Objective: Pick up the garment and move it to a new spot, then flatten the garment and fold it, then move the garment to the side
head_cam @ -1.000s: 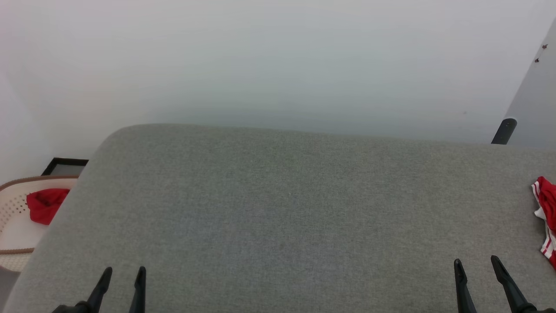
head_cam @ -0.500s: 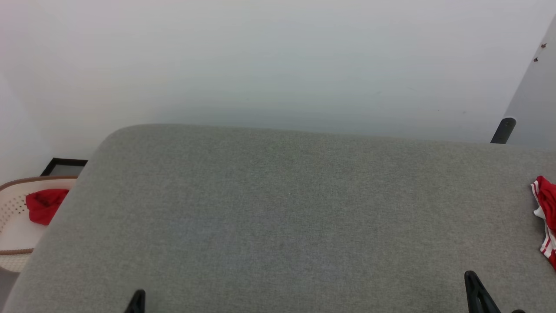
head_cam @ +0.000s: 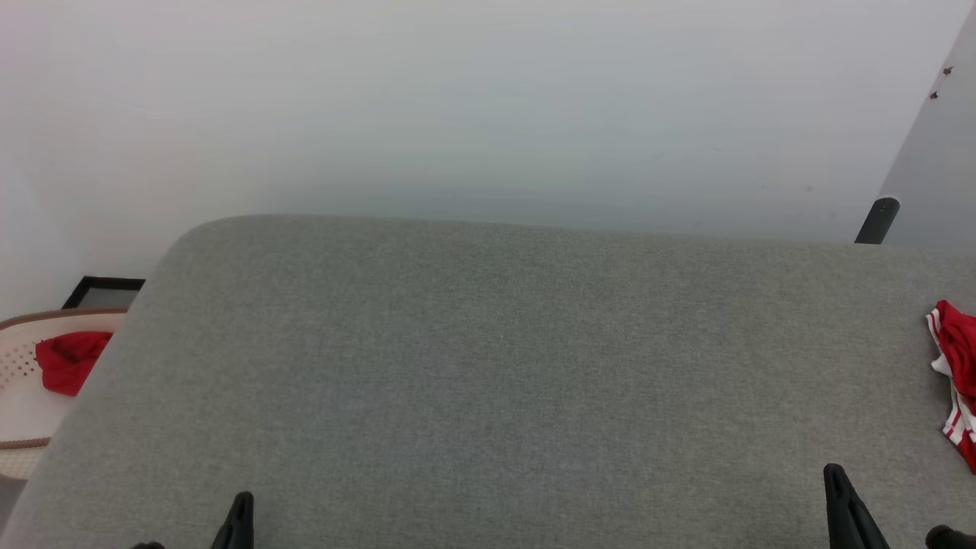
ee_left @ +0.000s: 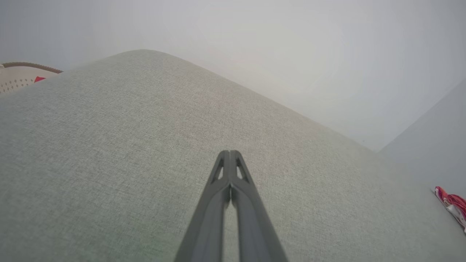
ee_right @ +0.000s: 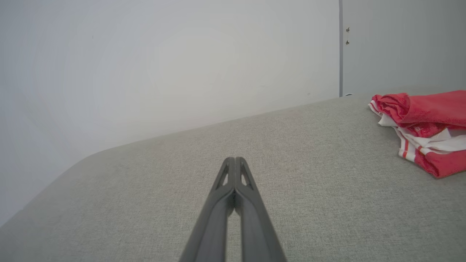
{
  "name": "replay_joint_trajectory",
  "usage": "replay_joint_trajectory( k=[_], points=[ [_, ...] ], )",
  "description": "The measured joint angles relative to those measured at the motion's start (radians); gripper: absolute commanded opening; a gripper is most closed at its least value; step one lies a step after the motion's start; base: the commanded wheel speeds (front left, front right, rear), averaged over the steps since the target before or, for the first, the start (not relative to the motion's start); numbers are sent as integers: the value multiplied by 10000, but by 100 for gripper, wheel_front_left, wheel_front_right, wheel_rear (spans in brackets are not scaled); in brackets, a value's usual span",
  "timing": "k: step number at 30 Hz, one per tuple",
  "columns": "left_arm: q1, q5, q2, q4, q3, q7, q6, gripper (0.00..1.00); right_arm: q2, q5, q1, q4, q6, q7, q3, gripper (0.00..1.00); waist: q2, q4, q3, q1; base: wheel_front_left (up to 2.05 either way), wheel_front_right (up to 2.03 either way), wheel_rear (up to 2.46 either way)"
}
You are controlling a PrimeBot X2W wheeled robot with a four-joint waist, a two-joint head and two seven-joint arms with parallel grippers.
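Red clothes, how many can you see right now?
2. A red and white shirt lies at the right edge of the grey cushion; a plain red cloth sits in the pale basket beyond its left end. Others may be out of frame.

The grey cushion [head_cam: 488, 366] is coarse woven cloth, matt. At three o'clock on it the garment [ee_right: 426, 109] is fine-knit jersey with a faint sheen. The left gripper [ee_left: 230, 154] and right gripper [ee_right: 235, 160] look like matt dark plastic. The wall [head_cam: 488, 107] is smooth and matt.
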State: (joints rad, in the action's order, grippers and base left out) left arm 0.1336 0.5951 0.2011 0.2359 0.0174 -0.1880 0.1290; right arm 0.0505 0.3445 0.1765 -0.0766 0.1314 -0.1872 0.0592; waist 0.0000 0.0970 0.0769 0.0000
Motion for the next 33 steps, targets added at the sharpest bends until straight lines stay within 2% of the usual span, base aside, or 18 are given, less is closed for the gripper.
replay_joint_trajectory(
  k=[15, 33],
  points=[
    [-489, 2092, -305, 13, 201, 591, 0, 0, 19, 2637, -512, -349, 0, 573, 52, 0, 0, -131, -108, 0, 0, 0, 0],
    [-962, 4163, -616, 31, 399, 1241, 0, 0, 31, 5237, -1091, -692, -2, 1179, 159, 0, 0, -287, -237, 0, 0, 0, 0]
  ],
)
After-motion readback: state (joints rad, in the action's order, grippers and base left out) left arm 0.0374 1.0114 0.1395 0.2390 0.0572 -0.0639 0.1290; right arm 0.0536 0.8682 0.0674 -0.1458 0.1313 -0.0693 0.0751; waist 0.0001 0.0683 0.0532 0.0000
